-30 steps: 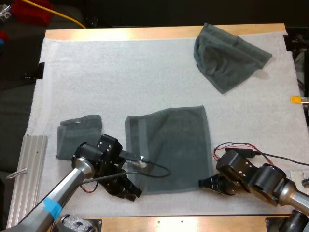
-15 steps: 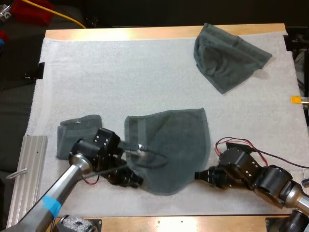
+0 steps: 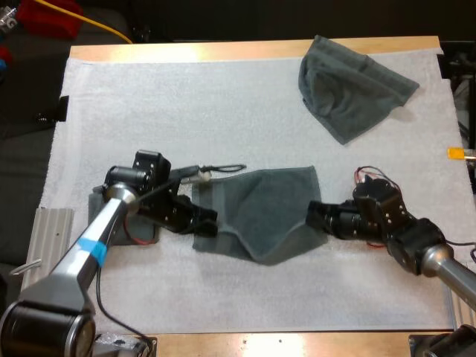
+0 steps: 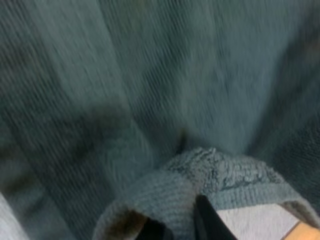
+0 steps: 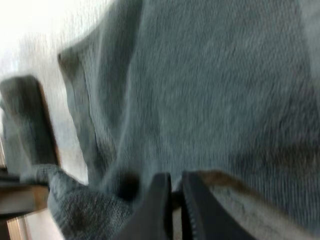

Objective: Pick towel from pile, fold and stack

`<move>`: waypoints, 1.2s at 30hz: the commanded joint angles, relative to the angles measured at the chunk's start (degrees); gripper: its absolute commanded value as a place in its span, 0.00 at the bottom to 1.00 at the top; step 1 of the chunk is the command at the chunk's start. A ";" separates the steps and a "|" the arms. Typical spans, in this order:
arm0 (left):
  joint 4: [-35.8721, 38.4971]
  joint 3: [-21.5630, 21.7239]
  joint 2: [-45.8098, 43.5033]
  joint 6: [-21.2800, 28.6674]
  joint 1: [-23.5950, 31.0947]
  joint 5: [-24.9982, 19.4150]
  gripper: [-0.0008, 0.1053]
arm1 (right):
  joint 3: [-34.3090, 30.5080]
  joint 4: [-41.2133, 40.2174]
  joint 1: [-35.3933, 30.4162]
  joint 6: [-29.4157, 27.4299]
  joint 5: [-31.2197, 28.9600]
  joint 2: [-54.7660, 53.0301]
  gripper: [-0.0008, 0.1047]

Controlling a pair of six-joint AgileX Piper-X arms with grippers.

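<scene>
The table's white mat bears a crumpled towel, a half-folded towel and a folded towel.

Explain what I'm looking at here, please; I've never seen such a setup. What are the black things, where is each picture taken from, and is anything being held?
These are two robot arms working at a wooden table covered by a white mat. The high view looks down from behind the arms. The other two pictures come from cameras riding on each arm's wrist, so they look along that arm's black fingers at close range. Three dark grey-green towels are on the mat: a crumpled towel at the far right, a folded towel under the left arm, and a middle towel between the arms. The left gripper and the right gripper each pinch an edge of the middle towel, one at either side. Both wrist views show cloth clamped between the fingers.
</scene>
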State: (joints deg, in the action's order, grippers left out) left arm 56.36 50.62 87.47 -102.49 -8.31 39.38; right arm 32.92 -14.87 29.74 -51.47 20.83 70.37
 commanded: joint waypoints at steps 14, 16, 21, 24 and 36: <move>-11.29 5.14 7.66 -6.97 2.89 0.37 0.01 | 0.44 18.34 -8.77 7.91 3.35 11.16 0.01; -11.65 5.21 8.86 -7.39 2.93 -0.89 0.01 | 0.44 19.40 -9.54 8.77 3.35 12.58 0.01; -12.24 5.20 10.33 -7.42 2.93 -4.85 0.01 | 0.57 21.89 -9.76 10.01 3.35 15.22 0.01; -14.48 5.20 10.34 -7.42 2.93 -4.99 0.01 | 0.57 22.75 -9.76 10.31 1.97 15.99 0.01; -16.80 5.20 10.34 -7.15 2.93 -11.60 0.01 | 0.57 26.21 -9.76 10.21 -2.77 16.06 0.01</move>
State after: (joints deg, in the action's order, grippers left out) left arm 39.98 55.45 98.04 -109.58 -5.35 28.68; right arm 32.99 10.69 20.20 -41.13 18.25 86.57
